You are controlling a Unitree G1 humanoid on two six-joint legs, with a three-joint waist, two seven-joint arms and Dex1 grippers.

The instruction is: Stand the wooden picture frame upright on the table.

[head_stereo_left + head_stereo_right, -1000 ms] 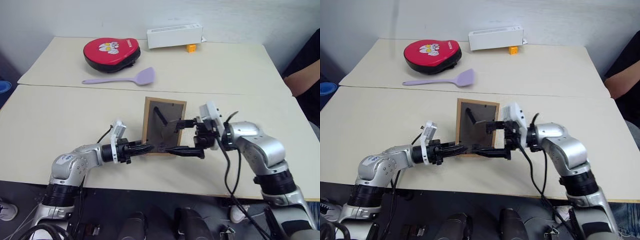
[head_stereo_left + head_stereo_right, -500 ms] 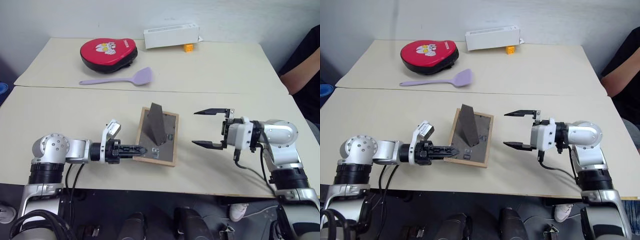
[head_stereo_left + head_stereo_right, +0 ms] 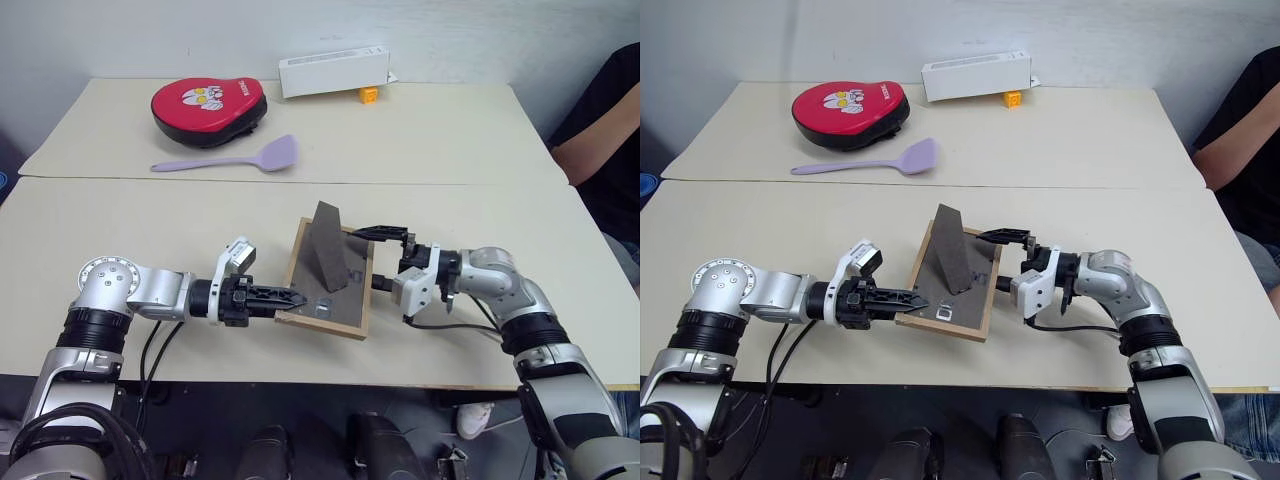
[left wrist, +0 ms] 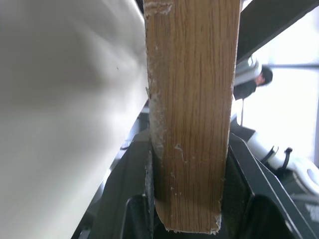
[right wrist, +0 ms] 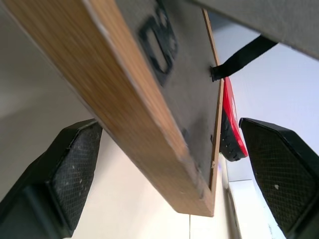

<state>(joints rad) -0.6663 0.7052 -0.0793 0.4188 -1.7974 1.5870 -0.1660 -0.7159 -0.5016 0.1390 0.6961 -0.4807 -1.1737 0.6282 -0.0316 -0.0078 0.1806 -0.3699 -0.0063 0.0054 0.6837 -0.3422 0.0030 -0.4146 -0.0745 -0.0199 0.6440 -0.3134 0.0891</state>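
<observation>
We have the small light-wood picture frame (image 3: pixel 330 283) lying back-up, slightly tilted, on the pale beige surface (image 3: pixel 120 240), its dark stand folded out. Our left claw (image 3: pixel 290 297) pinches the near-left edge to steady it; our right claw (image 3: pixel 385 258) straddles the right edge, wide, not yet gripping.

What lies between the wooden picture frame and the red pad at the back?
Head views: mostly bare table, its seam, and the purple spatula, between the wooden picture frame and red pad.
</observation>
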